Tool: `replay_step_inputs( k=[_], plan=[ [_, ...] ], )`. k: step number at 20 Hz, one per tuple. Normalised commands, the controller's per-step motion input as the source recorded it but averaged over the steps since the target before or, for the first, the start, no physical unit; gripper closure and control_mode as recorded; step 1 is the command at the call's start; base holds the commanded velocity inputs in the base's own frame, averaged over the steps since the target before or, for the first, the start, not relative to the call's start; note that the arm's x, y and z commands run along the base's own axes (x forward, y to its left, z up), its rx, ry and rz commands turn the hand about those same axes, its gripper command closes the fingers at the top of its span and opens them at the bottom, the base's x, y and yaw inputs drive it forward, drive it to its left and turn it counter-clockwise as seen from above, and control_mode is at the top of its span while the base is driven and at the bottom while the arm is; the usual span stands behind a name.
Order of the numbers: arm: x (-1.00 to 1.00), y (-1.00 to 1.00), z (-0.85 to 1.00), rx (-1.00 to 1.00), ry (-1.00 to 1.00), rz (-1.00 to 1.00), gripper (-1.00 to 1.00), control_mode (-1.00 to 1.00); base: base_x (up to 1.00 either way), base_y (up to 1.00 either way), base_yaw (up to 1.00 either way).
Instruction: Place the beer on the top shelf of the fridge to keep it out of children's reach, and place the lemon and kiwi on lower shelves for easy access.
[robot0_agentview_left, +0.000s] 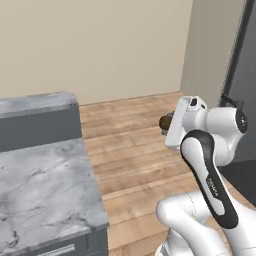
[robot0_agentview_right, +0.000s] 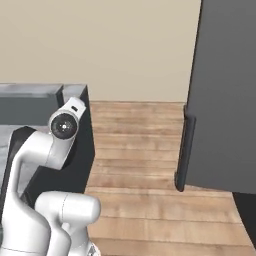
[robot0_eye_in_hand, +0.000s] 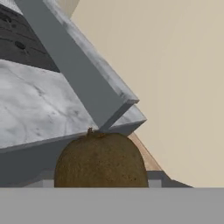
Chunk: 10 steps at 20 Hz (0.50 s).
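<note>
The kiwi (robot0_eye_in_hand: 100, 159), brown and fuzzy, sits close at the bottom of the hand view, between the jaws of my gripper (robot0_eye_in_hand: 103, 181). In the left base view the kiwi (robot0_agentview_left: 164, 122) shows as a small brown end sticking out left of the white hand, held in the air above the wooden floor. My gripper (robot0_agentview_left: 167, 123) is shut on it. The fridge (robot0_agentview_right: 222, 95) stands at the right as a tall dark grey panel with a dark vertical handle (robot0_agentview_right: 184, 150). Its edge also rises at the far right of the left base view, fridge (robot0_agentview_left: 245, 70). Its inside is hidden from me.
A grey marble counter (robot0_agentview_left: 42, 185) with a raised back ledge (robot0_agentview_left: 37, 102) lies to my left, and its corner (robot0_eye_in_hand: 109, 105) is close ahead of the hand. Wooden floor (robot0_agentview_right: 140, 150) stretches between counter and fridge. A beige wall (robot0_agentview_left: 100, 45) closes the back.
</note>
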Motion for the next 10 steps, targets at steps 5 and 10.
replay_step_inputs(
  k=[5, 10],
  plan=[
    [0.00, 0.00, 0.00, 0.00, 0.00, 0.00, 1.00, 1.00, 0.94, -0.01, 0.01],
    [0.00, 0.00, 0.00, 0.00, 0.00, 0.00, 1.00, 1.00, 1.00, 0.00, 0.00]
  ],
)
